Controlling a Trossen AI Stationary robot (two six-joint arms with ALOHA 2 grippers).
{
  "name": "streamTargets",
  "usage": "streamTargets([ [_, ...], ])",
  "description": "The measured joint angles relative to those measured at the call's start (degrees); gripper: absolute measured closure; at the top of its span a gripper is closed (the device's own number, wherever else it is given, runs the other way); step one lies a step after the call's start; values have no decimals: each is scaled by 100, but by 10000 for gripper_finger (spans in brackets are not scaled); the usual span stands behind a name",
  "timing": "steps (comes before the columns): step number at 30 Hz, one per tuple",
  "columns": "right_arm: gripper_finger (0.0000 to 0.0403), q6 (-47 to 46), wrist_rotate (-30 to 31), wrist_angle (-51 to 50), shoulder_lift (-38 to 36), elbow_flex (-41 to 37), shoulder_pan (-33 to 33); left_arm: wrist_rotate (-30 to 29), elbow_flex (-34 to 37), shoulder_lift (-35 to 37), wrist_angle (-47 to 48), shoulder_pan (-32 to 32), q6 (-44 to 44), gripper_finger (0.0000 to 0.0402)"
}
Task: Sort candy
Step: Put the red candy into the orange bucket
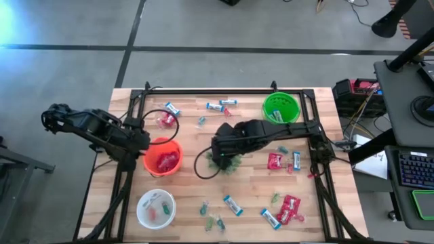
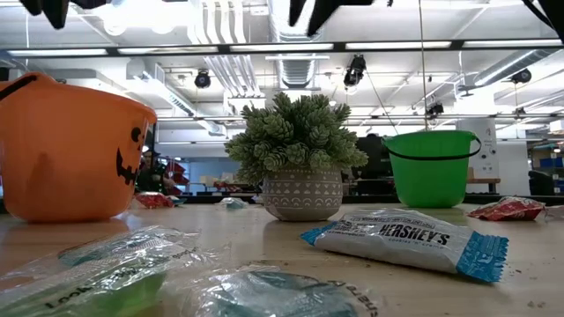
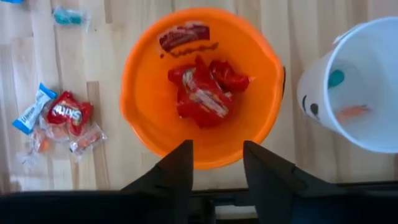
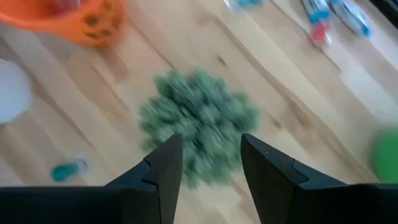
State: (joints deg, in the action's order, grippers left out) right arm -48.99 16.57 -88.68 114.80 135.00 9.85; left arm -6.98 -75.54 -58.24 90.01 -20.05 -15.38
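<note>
With red packets [image 3: 202, 93] piling in the round orange plastic bucket [image 3: 140, 118] beneath the released left gripper [image 3: 214, 165], the right gripper [image 4: 205, 158] is hovering empty-jawed while wrapped candy [image 1: 232, 205] is lying scattered.

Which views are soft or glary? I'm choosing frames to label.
Right wrist view: plant smeared by motion blur. Low view: foreground wrappers out of focus, ceiling lights glare. High view: bright flare at the top-left corner. Left wrist view: sharp on the orange bowl.
</note>
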Motion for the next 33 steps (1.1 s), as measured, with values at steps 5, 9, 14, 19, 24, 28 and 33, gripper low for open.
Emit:
streamTargets([
  [5,241,-341,-41,-126,-17,-76,219,1,359,180,-76,0,-7,261],
  [9,241,-775,-49,-131,-28,-246,336,3,610,364,-381,0,-7,260],
  [14,241,-1575,-105,-130,-28,-715,499,63,646,547,-592,2,12,260],
  [19,241,-2746,-198,-132,-45,-1325,835,61,481,709,-604,2,0,260],
  [24,241,-4029,-183,-141,-237,-1968,1221,59,421,882,-603,2,-7,260],
  [28,241,-4995,-341,-134,-493,-2402,1605,58,458,987,-602,1,-9,260],
  [33,241,-6309,-636,-122,-841,-2892,2147,52,469,999,-629,2,48,260],
])
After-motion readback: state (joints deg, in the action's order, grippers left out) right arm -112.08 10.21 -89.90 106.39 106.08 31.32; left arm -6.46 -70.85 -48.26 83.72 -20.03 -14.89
